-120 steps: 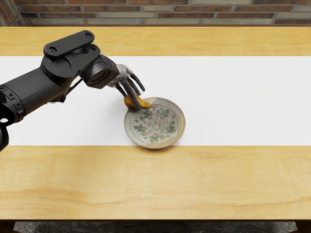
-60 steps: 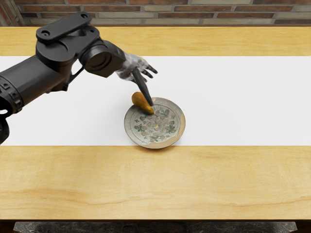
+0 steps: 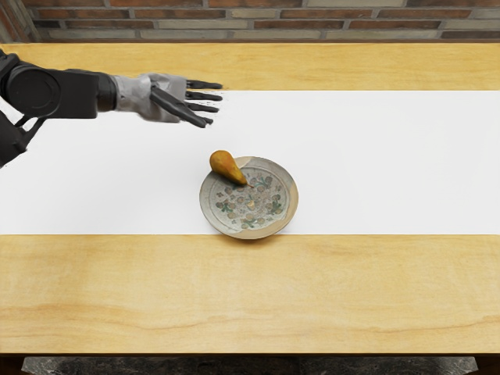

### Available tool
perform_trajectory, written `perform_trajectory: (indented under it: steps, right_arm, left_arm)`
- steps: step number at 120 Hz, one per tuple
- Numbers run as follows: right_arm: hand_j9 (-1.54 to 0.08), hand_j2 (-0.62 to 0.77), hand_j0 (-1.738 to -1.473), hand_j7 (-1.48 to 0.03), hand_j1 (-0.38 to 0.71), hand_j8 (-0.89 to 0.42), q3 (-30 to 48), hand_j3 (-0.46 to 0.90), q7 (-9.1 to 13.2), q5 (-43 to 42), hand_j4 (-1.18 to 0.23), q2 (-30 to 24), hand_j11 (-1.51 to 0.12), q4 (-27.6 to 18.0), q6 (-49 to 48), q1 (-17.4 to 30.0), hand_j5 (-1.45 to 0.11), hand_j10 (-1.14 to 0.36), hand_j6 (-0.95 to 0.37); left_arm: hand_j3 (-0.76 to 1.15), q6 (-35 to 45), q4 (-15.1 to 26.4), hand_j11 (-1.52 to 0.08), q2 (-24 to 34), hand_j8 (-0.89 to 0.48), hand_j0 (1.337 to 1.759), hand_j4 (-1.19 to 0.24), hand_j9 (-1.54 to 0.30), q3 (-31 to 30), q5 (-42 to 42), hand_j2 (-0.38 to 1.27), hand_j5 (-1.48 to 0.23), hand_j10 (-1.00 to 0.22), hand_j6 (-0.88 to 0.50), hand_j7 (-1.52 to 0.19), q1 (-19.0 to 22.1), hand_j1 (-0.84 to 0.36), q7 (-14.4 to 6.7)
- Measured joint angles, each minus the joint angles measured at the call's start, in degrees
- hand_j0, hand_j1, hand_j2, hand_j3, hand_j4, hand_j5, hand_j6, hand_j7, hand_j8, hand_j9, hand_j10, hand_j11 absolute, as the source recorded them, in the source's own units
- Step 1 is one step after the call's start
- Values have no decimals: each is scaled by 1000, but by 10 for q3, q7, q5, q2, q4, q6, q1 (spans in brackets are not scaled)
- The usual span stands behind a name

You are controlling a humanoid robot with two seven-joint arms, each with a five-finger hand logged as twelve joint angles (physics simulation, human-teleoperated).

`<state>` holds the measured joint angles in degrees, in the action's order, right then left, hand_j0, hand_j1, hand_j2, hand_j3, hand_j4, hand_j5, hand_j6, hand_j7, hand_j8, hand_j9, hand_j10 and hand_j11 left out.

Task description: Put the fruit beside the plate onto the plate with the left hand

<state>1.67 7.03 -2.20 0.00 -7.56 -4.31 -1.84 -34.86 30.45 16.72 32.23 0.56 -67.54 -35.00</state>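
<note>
**On a wooden table, a fruit lies across the rim of a patterned plate**

A light wooden table (image 3: 250, 297) fills the scene, backed at its far edge by a brick wall (image 3: 312, 16). A broad white strip (image 3: 391, 156) runs from left to right across the tabletop. On that strip, midway from left to right and towards its near edge, stands a round plate (image 3: 291, 201) decorated with small green and brown figures.

The fruit (image 3: 226, 166), orange-brown and pear-shaped, rests on the plate's far-left rim. Its narrow end points inward over the patterned surface, and its rounded end juts out past the rim above the white strip. It lies tilted on its side, touching the plate.

The robot's left arm (image 3: 55, 92), dark and jointed, enters from the left edge. The left hand (image 3: 160, 95) hangs over the far edge of the white strip, to the far left of the plate and well apart from the fruit. The hand is empty, and its dark fingers (image 3: 199, 84) are stretched out flat and slightly spread, pointing right.
</note>
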Motion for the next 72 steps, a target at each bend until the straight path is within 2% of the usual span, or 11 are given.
perform_trajectory:
  steps: [14, 25, 36, 61, 72]
  right_arm:
    - [0, 0, -1658, 0, -349, 0, 0, 0, 0, 0, 0, 0, 0, 0, 0, 0, 0, 0, 0]
    - [0, 0, -1658, 0, -349, 0, 0, 0, 0, 0, 0, 0, 0, 0, 0, 0, 0, 0, 0]
    - [0, 0, -1658, 0, -349, 0, 0, 0, 0, 0, 0, 0, 0, 0, 0, 0, 0, 0, 0]
    - [0, 0, -1658, 0, -349, 0, 1, 0, 0, 1, 0, 0, 0, 0, 0, -3, 0, 0, 0]
    - [0, 0, -1658, 0, -349, 0, 0, 0, 0, 0, 0, 0, 0, 1, 0, -3, 0, 0, 0]
  left_arm:
    - [0, -1, 0, -4, 31, 0, 1658, -1, -4, 14, -52, 1, -4, -1, -1, -4, 35, 347, 0]
    - [0, -1, -1, -2, 79, 0, 1658, 0, -2, 21, -86, 1, -2, 0, 0, -2, 62, 348, 0]
    - [0, -2, -1, -2, 91, 2, 1658, 1, -1, 26, -104, 0, -1, 1, 2, -1, 100, 348, 0]
    - [0, -2, -1, 0, 160, 3, 1658, 2, 0, 32, -136, 0, 0, 2, 3, 0, 114, 348, 0]
    - [0, -2, -1, 0, 164, 4, 1658, 3, 0, 32, -144, 0, 0, 3, 4, 0, 119, 348, 0]
